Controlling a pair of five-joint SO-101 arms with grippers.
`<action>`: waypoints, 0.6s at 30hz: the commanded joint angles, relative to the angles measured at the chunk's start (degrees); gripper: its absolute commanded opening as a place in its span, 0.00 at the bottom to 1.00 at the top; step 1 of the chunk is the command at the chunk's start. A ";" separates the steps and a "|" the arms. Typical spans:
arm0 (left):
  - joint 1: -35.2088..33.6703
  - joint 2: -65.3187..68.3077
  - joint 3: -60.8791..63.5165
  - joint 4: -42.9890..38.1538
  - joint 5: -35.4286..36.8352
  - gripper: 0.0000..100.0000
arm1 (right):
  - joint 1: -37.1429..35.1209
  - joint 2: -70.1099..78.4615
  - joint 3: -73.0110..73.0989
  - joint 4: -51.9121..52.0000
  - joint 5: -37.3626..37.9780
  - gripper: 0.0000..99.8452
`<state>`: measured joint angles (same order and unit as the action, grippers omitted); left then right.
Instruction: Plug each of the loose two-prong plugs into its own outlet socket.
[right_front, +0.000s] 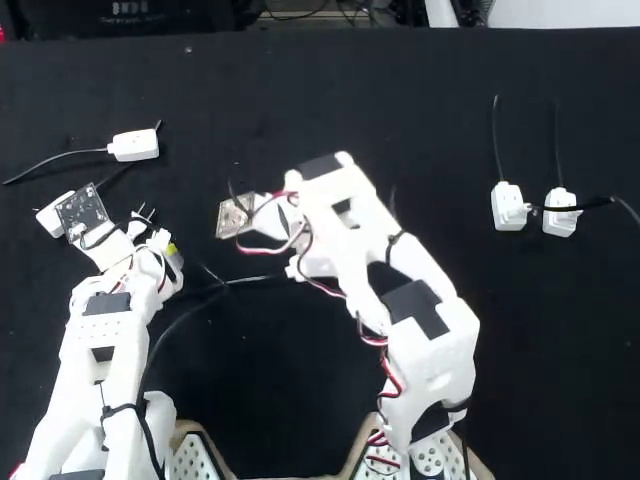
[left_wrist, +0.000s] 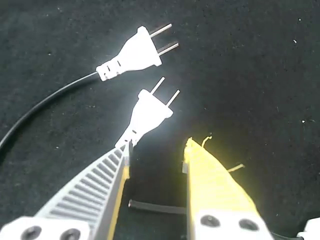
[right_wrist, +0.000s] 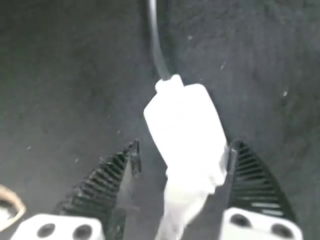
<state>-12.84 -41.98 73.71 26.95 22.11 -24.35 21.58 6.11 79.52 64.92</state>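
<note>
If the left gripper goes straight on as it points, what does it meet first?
Most likely the nearer two-prong plug, lying just beyond the left gripper and its open fingertips; the farther plug lies behind it. Depth is unclear.

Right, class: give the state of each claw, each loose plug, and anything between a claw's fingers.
Left claw: open, empty.
Right claw: open, straddling the white block.
White block: cabled, between that claw's fingers.
Near plug: unplugged, ungripped, just beyond the left claw.
Far plug: unplugged, lying loose, prongs bare.
</note>
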 joint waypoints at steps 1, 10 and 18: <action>-0.57 -1.49 -1.89 -1.05 0.53 0.18 | -0.88 -4.18 5.58 -9.23 0.26 0.26; -0.48 -1.49 -1.89 -1.05 0.53 0.18 | 4.66 -4.26 -0.40 -13.63 -16.62 0.04; -0.48 -1.41 -1.98 -1.05 0.53 0.18 | 22.68 -4.53 -21.41 4.40 -39.12 0.01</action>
<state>-12.84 -41.98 73.71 26.95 22.11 -12.40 20.00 -3.12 76.09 40.13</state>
